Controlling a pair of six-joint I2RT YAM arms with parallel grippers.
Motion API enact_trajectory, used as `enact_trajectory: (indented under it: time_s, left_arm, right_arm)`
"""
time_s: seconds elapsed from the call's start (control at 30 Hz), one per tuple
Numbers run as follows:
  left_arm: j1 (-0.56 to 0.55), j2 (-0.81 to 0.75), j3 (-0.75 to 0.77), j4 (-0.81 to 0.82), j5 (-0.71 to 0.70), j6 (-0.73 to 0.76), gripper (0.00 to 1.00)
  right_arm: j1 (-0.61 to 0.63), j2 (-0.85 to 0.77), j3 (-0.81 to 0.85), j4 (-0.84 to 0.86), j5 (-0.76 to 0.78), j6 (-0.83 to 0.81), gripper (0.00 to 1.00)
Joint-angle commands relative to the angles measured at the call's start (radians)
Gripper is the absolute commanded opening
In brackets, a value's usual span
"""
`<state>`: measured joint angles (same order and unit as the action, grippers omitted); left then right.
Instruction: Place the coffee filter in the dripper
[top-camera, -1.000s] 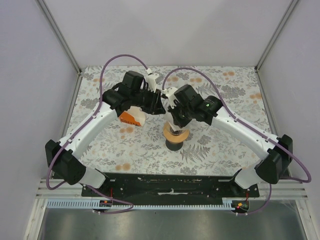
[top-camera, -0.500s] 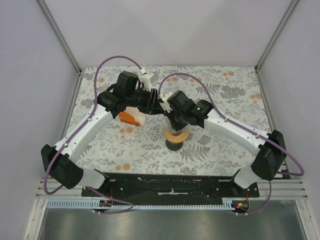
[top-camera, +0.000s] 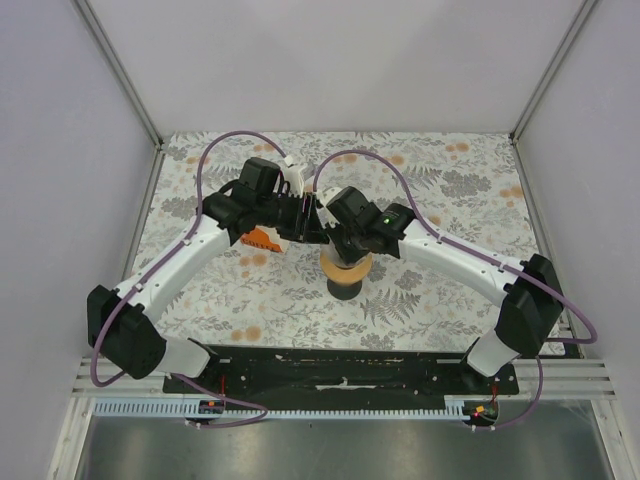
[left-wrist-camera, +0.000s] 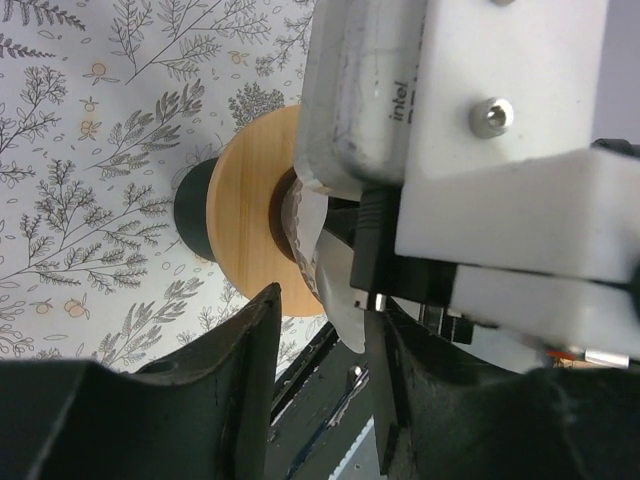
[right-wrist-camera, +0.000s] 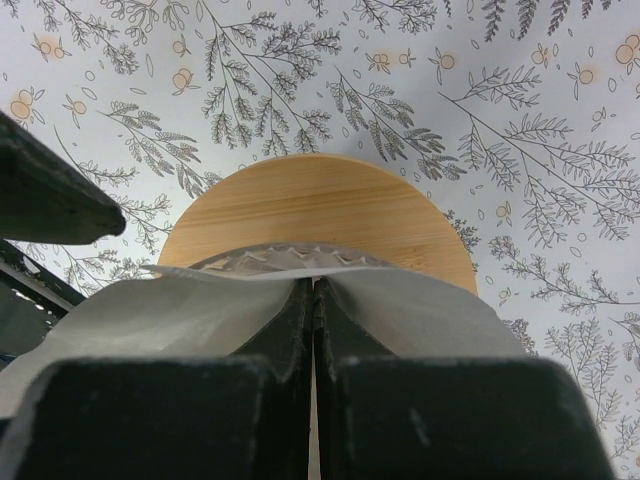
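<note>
The dripper (top-camera: 347, 270), tan-orange rim on a black base, stands mid-table. My right gripper (top-camera: 338, 246) hangs right over it, shut on the rim of the white coffee filter (right-wrist-camera: 420, 305). In the right wrist view the filter spreads to both sides of the closed fingertips, just above the dripper's rim (right-wrist-camera: 315, 200). My left gripper (top-camera: 317, 228) is open beside the right one. In the left wrist view the filter's edge (left-wrist-camera: 342, 295) hangs near the right of its two fingers (left-wrist-camera: 420, 400), above the dripper (left-wrist-camera: 245, 235). The filter is mostly hidden in the top view.
The orange and white coffee pack (top-camera: 260, 238) lies left of the dripper, partly under my left arm. The right gripper's white camera housing (left-wrist-camera: 460, 130) fills much of the left wrist view. The flowered tablecloth (top-camera: 450, 200) has grey walls around it.
Both grippers have moved down and nearer the dripper. The right gripper has brought the filter lower over the dripper's rim. The left arm now covers more of the coffee pack.
</note>
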<state>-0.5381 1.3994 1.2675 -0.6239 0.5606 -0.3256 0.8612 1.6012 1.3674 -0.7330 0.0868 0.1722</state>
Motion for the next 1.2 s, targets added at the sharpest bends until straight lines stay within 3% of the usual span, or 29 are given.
enact_trajectory:
  time_s: [0.0,0.1,0.57,0.97,1.17]
  left_arm:
    - [0.0,-0.019,-0.022,0.049,0.018,-0.029,0.43]
    - [0.0,-0.017,-0.026,0.049,0.005,-0.024,0.38]
    - [0.0,-0.007,-0.002,0.038,-0.03,0.01,0.36]
    - [0.001,-0.011,0.02,0.024,-0.047,0.028,0.36]
    - [0.006,-0.016,0.062,0.013,-0.05,0.037,0.43]
  right_arm:
    - [0.007,-0.004,-0.002,0.049,-0.009,0.015,0.0]
    - [0.004,-0.029,0.016,0.056,-0.038,-0.019,0.0]
    - [0.004,-0.153,0.033,0.096,-0.084,-0.094,0.05]
    - [0.002,-0.12,-0.068,0.122,-0.058,-0.069,0.0]
    - [-0.001,-0.067,-0.074,0.136,-0.061,-0.056,0.0]
